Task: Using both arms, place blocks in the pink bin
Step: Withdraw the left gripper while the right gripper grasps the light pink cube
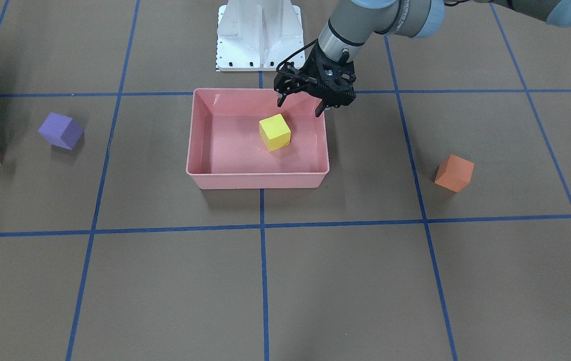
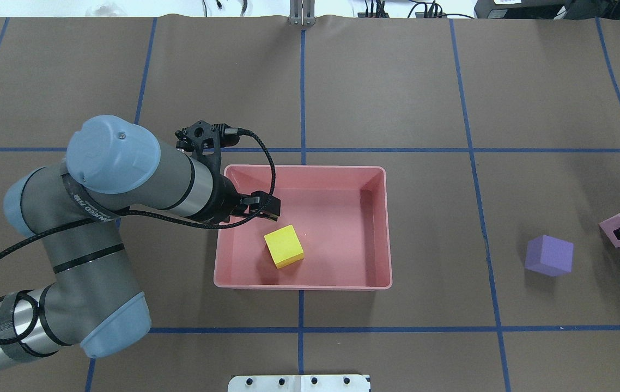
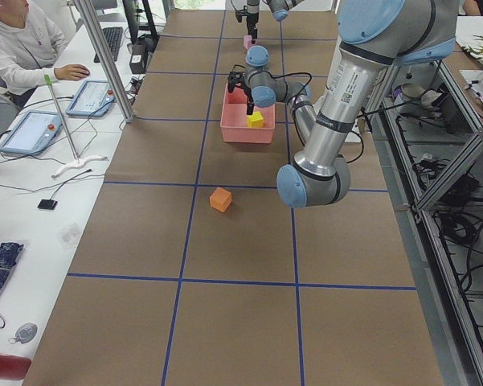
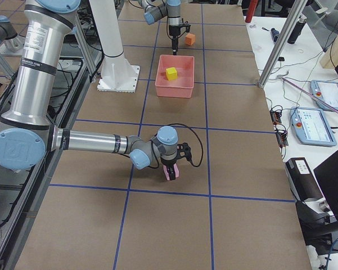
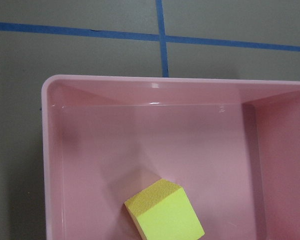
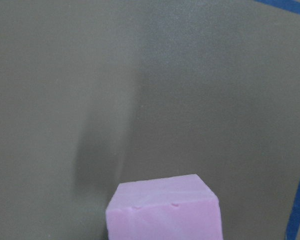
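While your left claw (image 1: 299,109) is hanging spread, you are facing a matte yellow cube (image 1: 454,173), seemingly light, best pinched across opposite flat faces.

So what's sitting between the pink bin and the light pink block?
The purple block. In the overhead view it sits between the pink bin and the light pink block, apart from both.
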